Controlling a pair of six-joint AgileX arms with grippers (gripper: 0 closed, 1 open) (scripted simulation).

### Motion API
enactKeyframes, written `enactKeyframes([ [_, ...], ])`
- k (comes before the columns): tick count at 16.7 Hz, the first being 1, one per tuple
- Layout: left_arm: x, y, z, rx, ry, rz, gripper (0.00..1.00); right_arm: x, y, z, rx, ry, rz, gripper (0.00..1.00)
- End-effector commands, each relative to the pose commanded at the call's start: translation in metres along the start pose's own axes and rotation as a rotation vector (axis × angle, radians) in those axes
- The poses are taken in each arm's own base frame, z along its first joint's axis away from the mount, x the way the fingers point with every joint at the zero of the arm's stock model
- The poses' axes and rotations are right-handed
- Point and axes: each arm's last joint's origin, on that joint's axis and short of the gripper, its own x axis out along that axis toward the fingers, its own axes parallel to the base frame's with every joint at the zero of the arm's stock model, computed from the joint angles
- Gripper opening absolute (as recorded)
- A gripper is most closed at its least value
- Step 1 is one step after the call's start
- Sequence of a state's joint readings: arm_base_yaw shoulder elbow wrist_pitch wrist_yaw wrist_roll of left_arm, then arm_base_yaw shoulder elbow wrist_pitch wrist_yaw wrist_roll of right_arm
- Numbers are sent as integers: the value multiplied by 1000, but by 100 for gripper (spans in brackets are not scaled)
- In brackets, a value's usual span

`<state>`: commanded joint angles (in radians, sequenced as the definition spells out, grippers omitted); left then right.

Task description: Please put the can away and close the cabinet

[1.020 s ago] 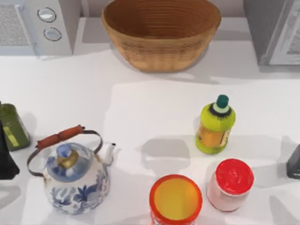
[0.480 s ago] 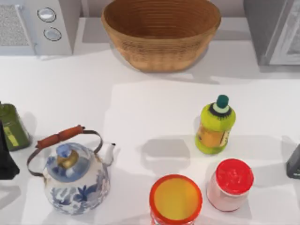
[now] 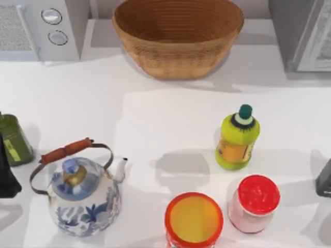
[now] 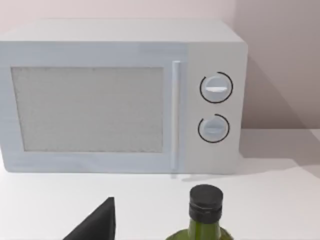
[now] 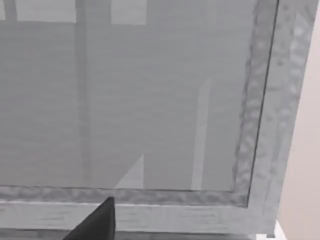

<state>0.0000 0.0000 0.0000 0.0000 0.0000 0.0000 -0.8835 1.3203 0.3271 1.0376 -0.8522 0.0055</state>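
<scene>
At the near edge, centre, the orange can [image 3: 194,219] stands upright, just left of the red-lidded jar [image 3: 254,202]. We take the orange one as the task's can, though the jar could be meant. The cabinet [image 3: 302,33] is far right, well apart from both. The right gripper [image 3: 325,180] hangs at the right edge near the jar. Its wrist camera faces the cabinet front, so we'd judge it the sensible arm for pick and door. The left gripper [image 3: 6,175] is parked at the left edge beside the green bottle [image 3: 14,139]. We can't tell whether either gripper is apart or together. The yellow-green bottle [image 3: 238,137] sits on the line from can to cabinet, so we'd route around it.
</scene>
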Motion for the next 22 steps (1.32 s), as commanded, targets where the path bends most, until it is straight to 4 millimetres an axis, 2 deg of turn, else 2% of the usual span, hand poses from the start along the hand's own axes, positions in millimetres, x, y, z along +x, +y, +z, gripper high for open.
enactKeyframes([
  [3, 0, 0, 0, 0, 0, 0, 100, -5, -25, -18, 21, 14, 16, 100],
  [5, 0, 0, 0, 0, 0, 0, 100, -10, -34, -25, 33, 20, 21, 100],
  [12, 0, 0, 0, 0, 0, 0, 100, -11, -35, -28, 41, 23, 24, 100],
  [14, 0, 0, 0, 0, 0, 0, 100, -9, -41, -24, 43, 24, 20, 100],
  [18, 0, 0, 0, 0, 0, 0, 100, 5, -73, 3, 54, 31, 9, 100],
  [20, 0, 0, 0, 0, 0, 0, 100, 13, -92, 29, 65, 38, 6, 100],
  [22, 0, 0, 0, 0, 0, 0, 100, 21, -108, 63, 78, 46, 5, 100],
])
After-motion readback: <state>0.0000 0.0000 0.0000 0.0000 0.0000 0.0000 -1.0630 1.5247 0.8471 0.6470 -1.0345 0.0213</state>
